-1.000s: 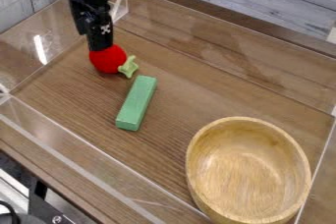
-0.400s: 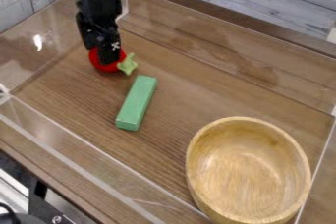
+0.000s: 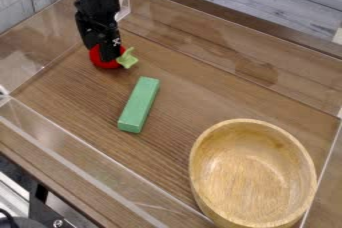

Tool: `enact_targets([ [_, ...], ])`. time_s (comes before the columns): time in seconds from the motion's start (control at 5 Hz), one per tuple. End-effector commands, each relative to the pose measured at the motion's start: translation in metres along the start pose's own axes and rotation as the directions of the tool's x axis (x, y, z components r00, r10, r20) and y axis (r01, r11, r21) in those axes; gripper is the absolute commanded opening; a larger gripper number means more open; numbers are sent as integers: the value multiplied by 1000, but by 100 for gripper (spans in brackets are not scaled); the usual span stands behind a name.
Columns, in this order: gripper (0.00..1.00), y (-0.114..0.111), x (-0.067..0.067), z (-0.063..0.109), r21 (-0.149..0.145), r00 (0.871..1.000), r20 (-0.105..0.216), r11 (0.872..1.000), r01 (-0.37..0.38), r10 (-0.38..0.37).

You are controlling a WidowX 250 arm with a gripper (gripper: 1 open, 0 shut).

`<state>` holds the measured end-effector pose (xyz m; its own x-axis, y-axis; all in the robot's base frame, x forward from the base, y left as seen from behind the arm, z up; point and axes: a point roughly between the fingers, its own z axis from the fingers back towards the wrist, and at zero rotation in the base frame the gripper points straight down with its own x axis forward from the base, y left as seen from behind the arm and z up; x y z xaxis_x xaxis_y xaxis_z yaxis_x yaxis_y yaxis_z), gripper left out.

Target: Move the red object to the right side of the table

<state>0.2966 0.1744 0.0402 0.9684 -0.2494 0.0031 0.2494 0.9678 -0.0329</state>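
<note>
The red object [image 3: 103, 59], a small round toy fruit with a light-green leafy stub [image 3: 127, 60] on its right, lies on the left part of the brown wood-grain table [image 3: 227, 72]. My black gripper [image 3: 100, 48] points straight down right over it, jaws open, fingers reaching down around the top of the fruit. Most of the fruit is hidden behind the fingers; only its lower part and strips of its sides show. I cannot tell whether the fingers touch it.
A long green block [image 3: 138, 104] lies just in front and to the right of the fruit. A round wooden bowl [image 3: 254, 173] stands at the front right. Low clear acrylic walls [image 3: 54, 137] edge the tabletop.
My gripper has come down onto the red fruit, now covering most of it. The fruit has shifted a little toward the back; the block and bowl have stayed put.
</note>
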Motion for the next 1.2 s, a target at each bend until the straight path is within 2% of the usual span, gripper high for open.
enact_targets([
  [0.0,100,-5,18,12,9,999,32,1000,-8,7],
  [0.4,100,2,17,9,-28,999,28,999,47,-46],
  [0.8,100,-4,17,17,-62,996,32,994,87,-85],
  [1.0,100,-12,18,18,-75,999,37,996,39,-37],
])
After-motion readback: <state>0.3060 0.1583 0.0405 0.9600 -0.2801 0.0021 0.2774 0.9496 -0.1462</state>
